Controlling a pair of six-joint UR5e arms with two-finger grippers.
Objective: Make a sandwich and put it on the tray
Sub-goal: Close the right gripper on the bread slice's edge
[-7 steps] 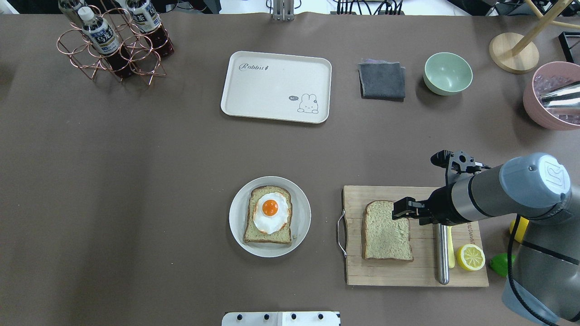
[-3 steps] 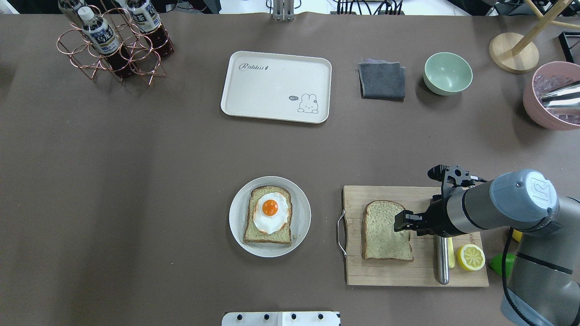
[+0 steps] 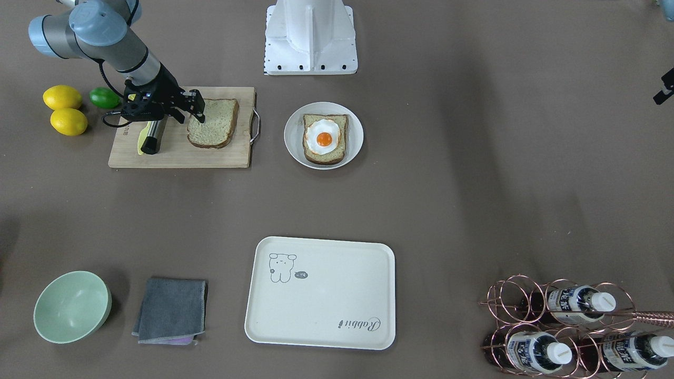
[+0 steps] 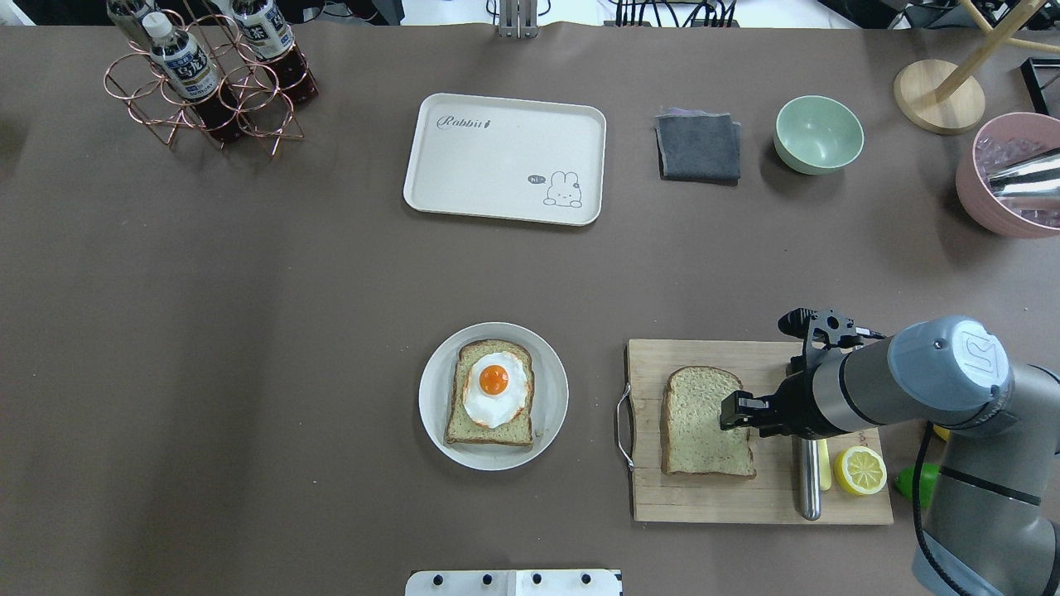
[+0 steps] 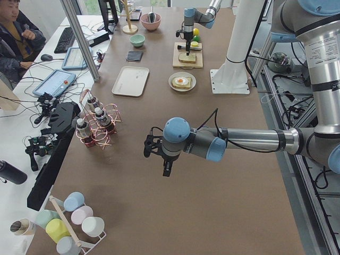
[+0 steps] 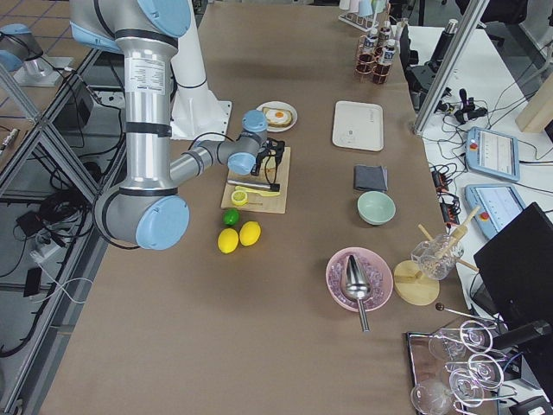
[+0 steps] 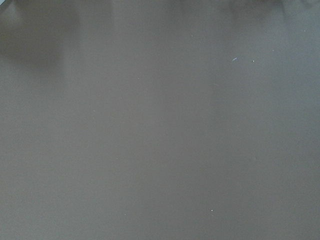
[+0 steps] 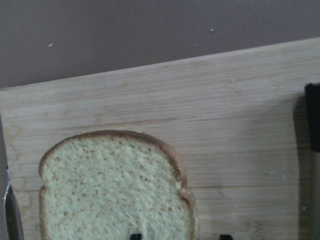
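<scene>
Cream tray (image 4: pixel 497 165), "Rabbit" script

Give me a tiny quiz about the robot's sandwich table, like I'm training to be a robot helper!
1. True or false: the white fried egg with orange yolk lies on a bread slice on the round white plate.
2. What sits right beside the pale green bowl? A) a bottle rack B) a grey folded cloth C) a halved lemon
3. Fill in: the fingers of the right gripper are at the plain bread slice lying on the wooden ____.

Key: 1 true. 2 B. 3 cutting board.
</scene>
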